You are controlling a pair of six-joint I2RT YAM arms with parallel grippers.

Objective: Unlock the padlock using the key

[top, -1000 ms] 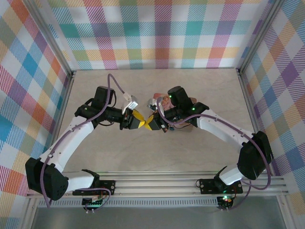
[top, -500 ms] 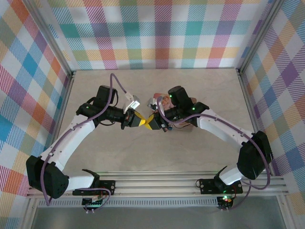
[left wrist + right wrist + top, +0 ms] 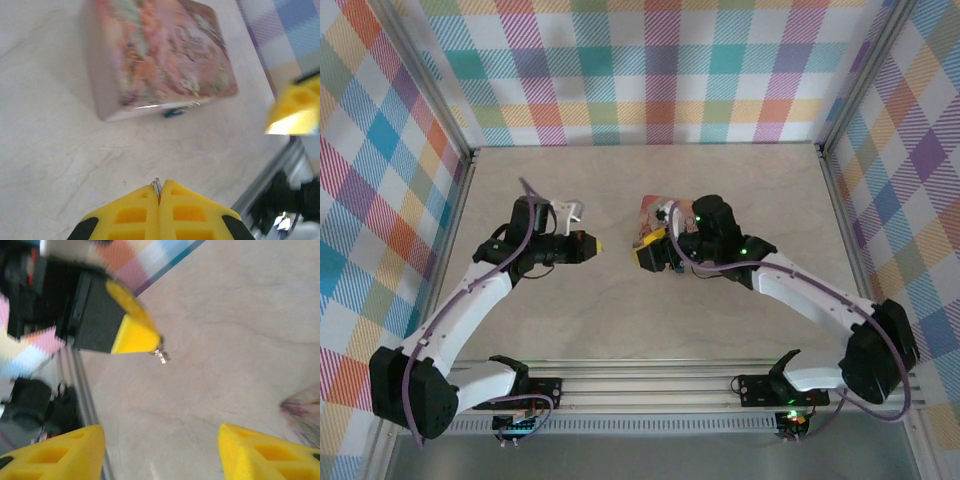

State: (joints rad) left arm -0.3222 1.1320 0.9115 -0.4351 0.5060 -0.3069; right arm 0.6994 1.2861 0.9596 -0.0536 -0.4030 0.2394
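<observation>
Left gripper: jaws pressed together on the key. Only a sliver of metal stood proud of the yellow pads. The right wrist view agreed, with a small metal tip poking from the left gripper's closed end.

Right gripper: jaws wide apart, nothing between them.

Change over the last second: the two grippers had been tip to tip above the table, just to the left of the tin. They now stood well apart. The left arm had drawn back toward its own side with the key, and the right had opened and sat close by the tin. Reading: handover finished, key now carried by the left gripper alone.

Padlock: lay on the table against the foot of the tin's near edge, with the teal body partly tucked under it and a glint of shackle running along the edge. Neither gripper touched it. Too blurred to tell whether the shackle was seated or which way the keyhole faced.

Meaning for the task:
- The key was secured, but very little of it was exposed beyond the pads, so insertion would probably be shallow and fussy.
- The padlock was loose and unheld. The free right gripper would likely have to pick it up or pin it before the key could go in.
- Unlocking proper had not yet begun.
</observation>
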